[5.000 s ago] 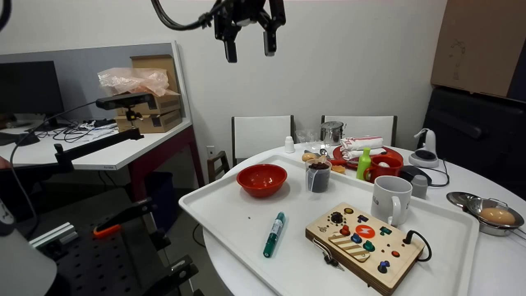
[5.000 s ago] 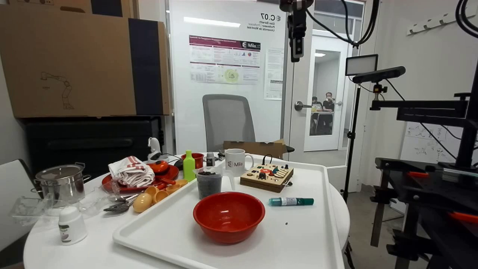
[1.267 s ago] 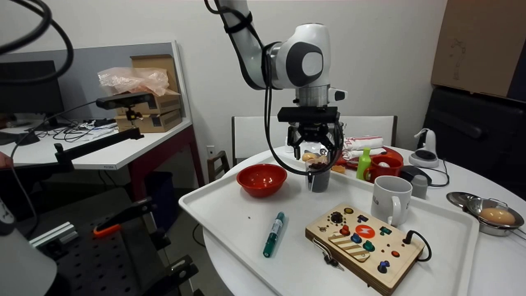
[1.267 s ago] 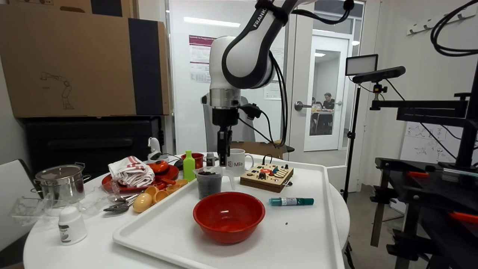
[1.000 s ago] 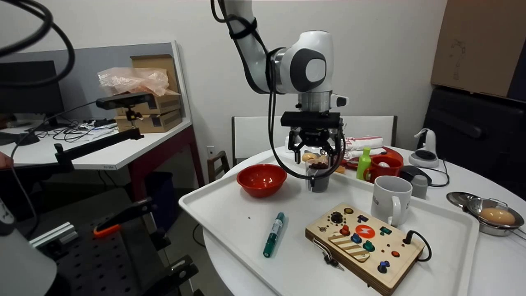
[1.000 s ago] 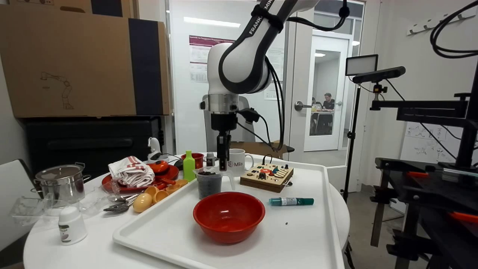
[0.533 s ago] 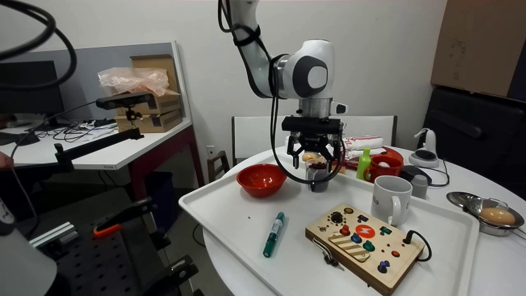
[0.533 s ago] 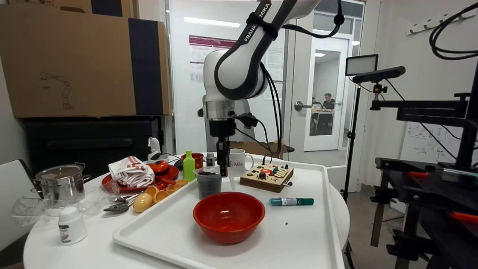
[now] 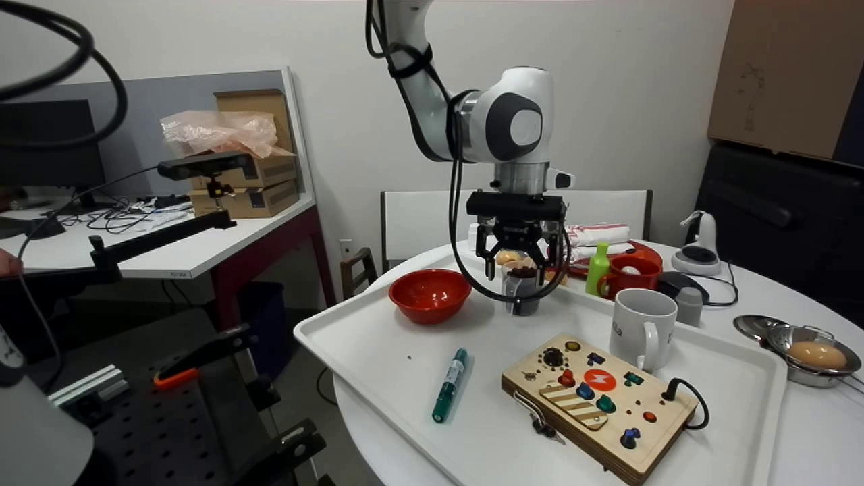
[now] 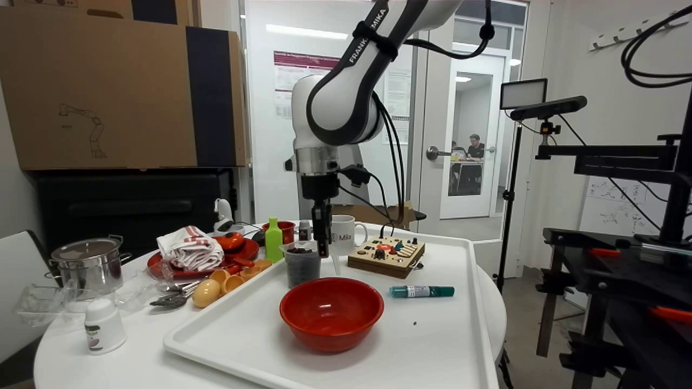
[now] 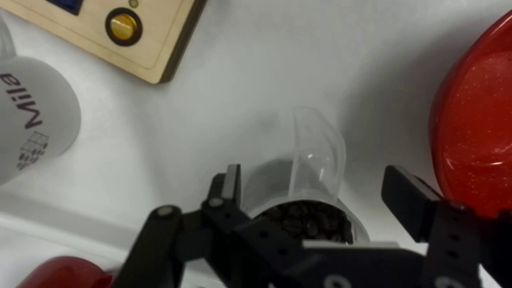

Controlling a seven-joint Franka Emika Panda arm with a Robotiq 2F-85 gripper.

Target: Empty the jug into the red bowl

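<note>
The step in hand appears to be grasping the jug [image 10: 301,267], which stands upright on the white tray [image 9: 381,341], just inside the long edge beside the green bottle [image 9: 598,271]; dark beans [image 11: 310,219] appear to reach near its rim. The gripper [image 9: 515,278] is spread and holds nothing: its fingers [image 11: 411,206] stand to either side of the jug, and in the wrist view the clear handle [image 11: 318,160] reaches into the gap between them. Whether a finger touches the jug cannot be told. Centre the handle in the gap, seat the fingers below the rim, then close evenly so that the jug is not pushed towards the tray edge. Lift vertically and keep the jug level until it is above the red bowl [image 10: 331,316]; then tip slowly, mouth inside the bowl's rim. Clearances: the bowl stands near, between the jug and the tray's short edge, and one finger hangs between jug and bowl. For travel, use the wider stretch of tray bounded by the bowl, the marker [image 9: 450,385] and the wooden control box [image 9: 594,405]. Keep off the raised long edge, and watch the hanging cable [image 9: 453,185], which could snag the handle.
</note>
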